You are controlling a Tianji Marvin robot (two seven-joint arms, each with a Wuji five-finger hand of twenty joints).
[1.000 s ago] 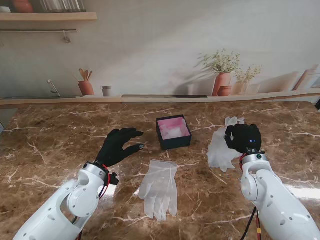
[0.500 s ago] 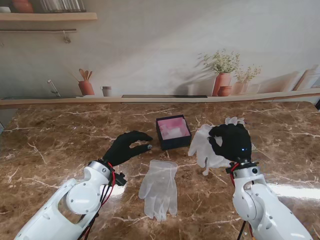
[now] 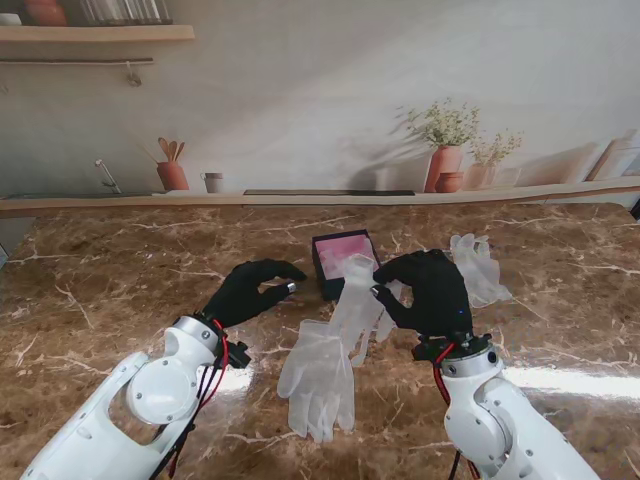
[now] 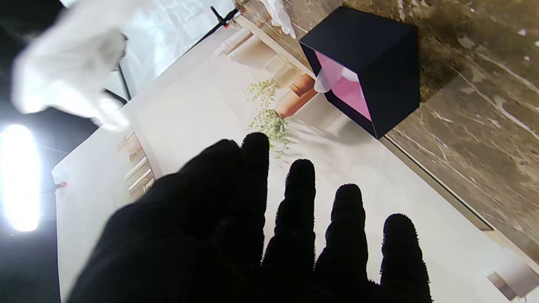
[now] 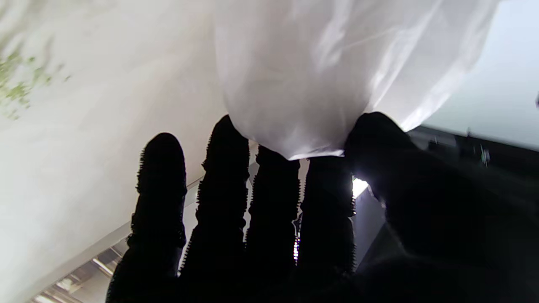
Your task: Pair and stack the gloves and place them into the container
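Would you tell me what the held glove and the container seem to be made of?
Held glove: thin translucent plastic or latex, probably; it drapes limply from the right hand and light shows through. Container: likely rigid cardboard, matte dark outside, pink inside, with crisp square edges.

Right hand pinched closed and raised; left hand loosely spread, holding nothing

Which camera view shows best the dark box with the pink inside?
The left wrist view shows the box best: large and sharp, with its dark walls and pink inside. The stand view shows it small, partly hidden by the glove that the right hand holds. The right wrist view does not show it.
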